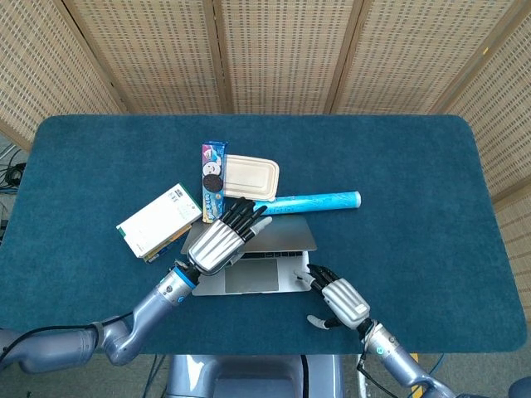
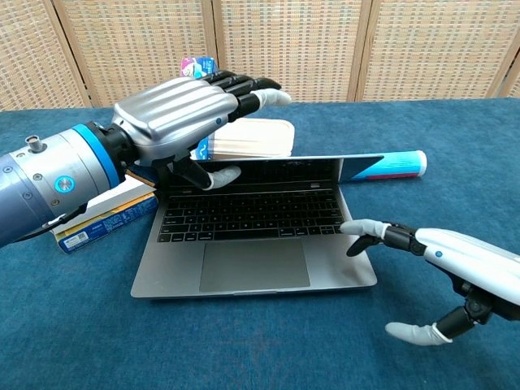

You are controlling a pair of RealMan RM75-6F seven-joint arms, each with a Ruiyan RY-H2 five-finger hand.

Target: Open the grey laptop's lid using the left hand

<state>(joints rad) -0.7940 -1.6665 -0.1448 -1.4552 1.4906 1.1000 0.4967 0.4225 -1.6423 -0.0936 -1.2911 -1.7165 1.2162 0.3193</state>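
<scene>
The grey laptop [image 1: 253, 275] [image 2: 252, 264] lies near the table's front edge with its lid [image 1: 286, 235] [image 2: 280, 170] raised part way. My left hand [image 1: 220, 241] [image 2: 172, 120] is at the lid's left part. Its thumb [image 2: 213, 175] presses on the inner face, and its fingers stretch over the lid's top edge. My right hand [image 1: 341, 299] [image 2: 459, 258] is spread and holds nothing. One of its fingertips [image 2: 356, 227] touches the right rim of the keyboard deck. The screen is dark.
Behind the laptop lie a blue tube [image 1: 319, 201] [image 2: 394, 163], a beige lidded container [image 1: 251, 177] [image 2: 258, 138] and a cookie pack [image 1: 213, 182] [image 2: 195, 67]. A white box on a stack [image 1: 159, 220] [image 2: 104, 213] sits at the left, close to my left forearm.
</scene>
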